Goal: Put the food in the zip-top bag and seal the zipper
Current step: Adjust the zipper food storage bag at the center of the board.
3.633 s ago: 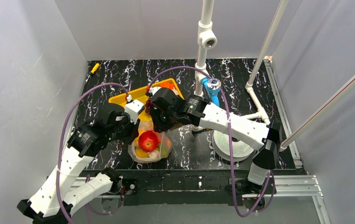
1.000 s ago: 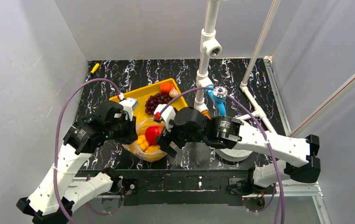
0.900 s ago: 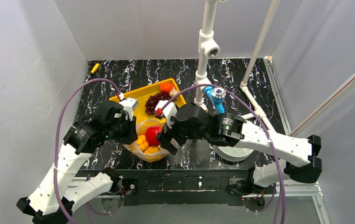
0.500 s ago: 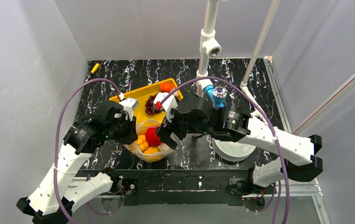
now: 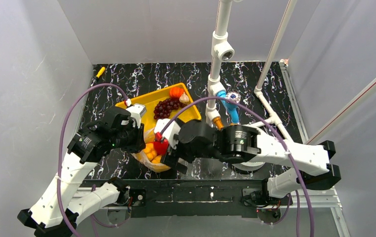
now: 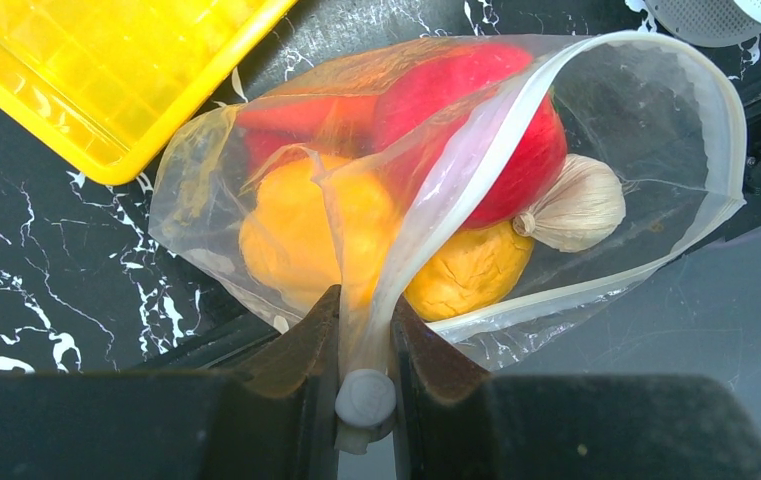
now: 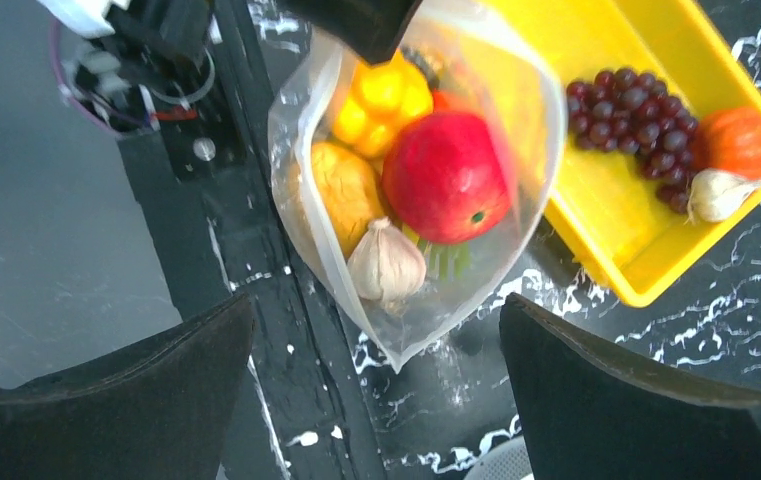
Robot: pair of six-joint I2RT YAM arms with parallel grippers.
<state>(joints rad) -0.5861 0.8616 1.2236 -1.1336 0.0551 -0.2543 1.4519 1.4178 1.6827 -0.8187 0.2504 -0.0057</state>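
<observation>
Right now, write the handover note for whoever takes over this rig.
Left gripper: fingers shut on the zip-top bag at its mouth edge, holding it open.
Right gripper: open, empty, above the bag.
In bag: red apple, yellow pepper, garlic bulb, yellow-orange piece.
On yellow tray: grapes, orange piece, second garlic bulb.
Left: bag those three, seal the zipper.

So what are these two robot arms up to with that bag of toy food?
The left gripper pinches the zipper edge of a clear zip-top bag, holding its mouth open. A red apple, yellow pepper and garlic bulb already sit inside. The right gripper hangs open over the bag, holding nothing. Purple grapes wait in the yellow tray, and the bag is unsealed.
</observation>
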